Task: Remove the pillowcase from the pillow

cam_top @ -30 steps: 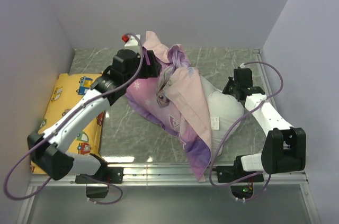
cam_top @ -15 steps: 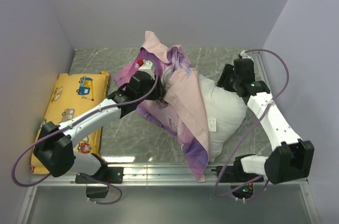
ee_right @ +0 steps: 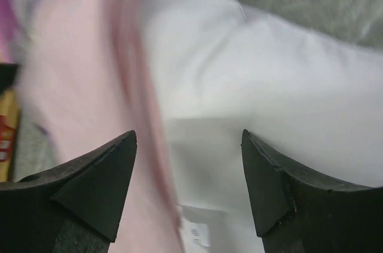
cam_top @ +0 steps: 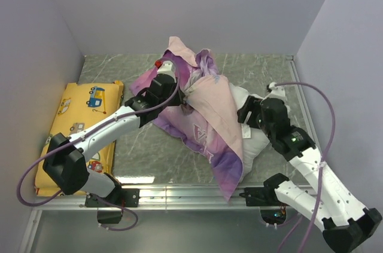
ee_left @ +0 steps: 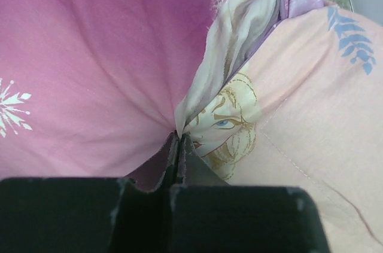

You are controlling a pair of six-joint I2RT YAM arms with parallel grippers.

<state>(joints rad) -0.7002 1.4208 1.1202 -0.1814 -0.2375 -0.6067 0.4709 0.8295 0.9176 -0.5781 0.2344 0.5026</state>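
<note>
The pillowcase, purple and pink with a pale pink inside, lies bunched and draped over the white pillow at the table's middle. My left gripper reaches in from the left; in the left wrist view it is shut on a fold of the pillowcase beside the printed princess face. My right gripper hovers at the pillow's right side. In the right wrist view it stands open with nothing between its fingers, above the white pillow, its small tag and the pink edge of the pillowcase.
A yellow cushion printed with vehicles lies along the left wall. Grey walls close the marbled table on the left, back and right. A metal rail runs along the near edge by the arm bases.
My left gripper has moved down onto the pillowcase and shut on a fold. My right gripper has opened, and its arm has swung nearer, over the pillow's right side.
</note>
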